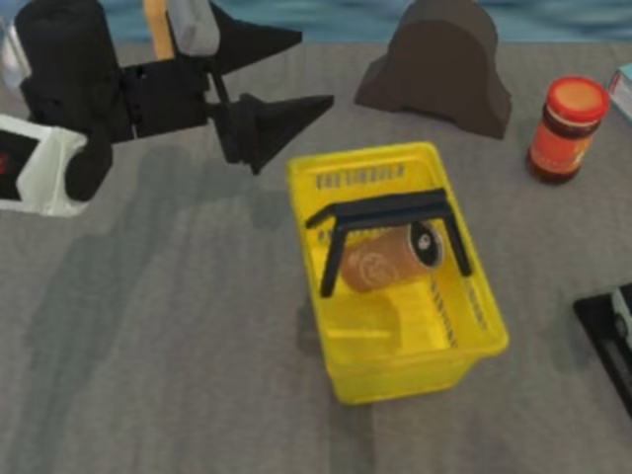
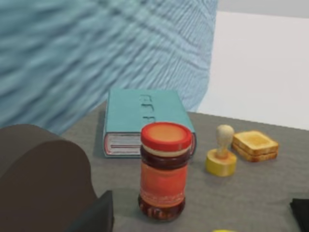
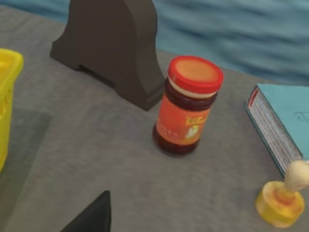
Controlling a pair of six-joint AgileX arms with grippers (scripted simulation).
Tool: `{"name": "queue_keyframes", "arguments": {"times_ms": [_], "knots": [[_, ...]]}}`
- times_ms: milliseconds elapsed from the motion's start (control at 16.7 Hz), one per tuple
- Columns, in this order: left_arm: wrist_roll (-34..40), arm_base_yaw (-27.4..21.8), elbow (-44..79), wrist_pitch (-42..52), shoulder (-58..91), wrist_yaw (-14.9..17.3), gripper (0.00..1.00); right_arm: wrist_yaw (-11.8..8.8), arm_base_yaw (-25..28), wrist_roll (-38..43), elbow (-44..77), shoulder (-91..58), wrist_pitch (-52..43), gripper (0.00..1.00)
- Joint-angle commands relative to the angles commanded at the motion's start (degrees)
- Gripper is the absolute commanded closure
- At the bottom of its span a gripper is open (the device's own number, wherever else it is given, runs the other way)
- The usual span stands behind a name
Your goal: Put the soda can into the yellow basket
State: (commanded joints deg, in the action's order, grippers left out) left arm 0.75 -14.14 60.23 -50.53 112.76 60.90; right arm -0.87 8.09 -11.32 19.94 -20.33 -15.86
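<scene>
My left gripper (image 1: 281, 94), fingers wide and empty, hangs beside the yellow basket (image 1: 474, 341); the soda can (image 1: 387, 259) lies inside on its side, beyond my fingertips. My right arm looks parked.

Toward the far edge of my grey table (image 1: 148, 375) I see a dark brown arch-shaped block (image 1: 439, 64), standing upright. To its right stands a dark orange jar (image 1: 565, 128) with a red lid, well apart from the block. Beyond the jar lies a teal book (image 2: 145, 121), flat on the table with its page edges facing the jar. Beside the book stands a yellow stamp with a pale wooden knob (image 2: 221, 157), and just beyond it a stack of toast slices (image 2: 255, 145)
</scene>
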Motion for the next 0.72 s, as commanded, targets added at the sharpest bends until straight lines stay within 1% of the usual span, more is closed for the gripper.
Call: {"name": "queue_keyframes", "arguments": {"times_ms": [240, 720], "knots": [[1.87, 3.45, -11.30, 10.82, -20.29, -11.96, 0.00, 0.25, 6.41, -10.21, 20.93, -21.39, -14.57, 0.00], [2.83, 10.56, -38.99, 35.04, -72.11, -38.64, 0.00, 1.10, 19.85, -32.07, 67.55, -70.23, -45.91, 0.00]]}}
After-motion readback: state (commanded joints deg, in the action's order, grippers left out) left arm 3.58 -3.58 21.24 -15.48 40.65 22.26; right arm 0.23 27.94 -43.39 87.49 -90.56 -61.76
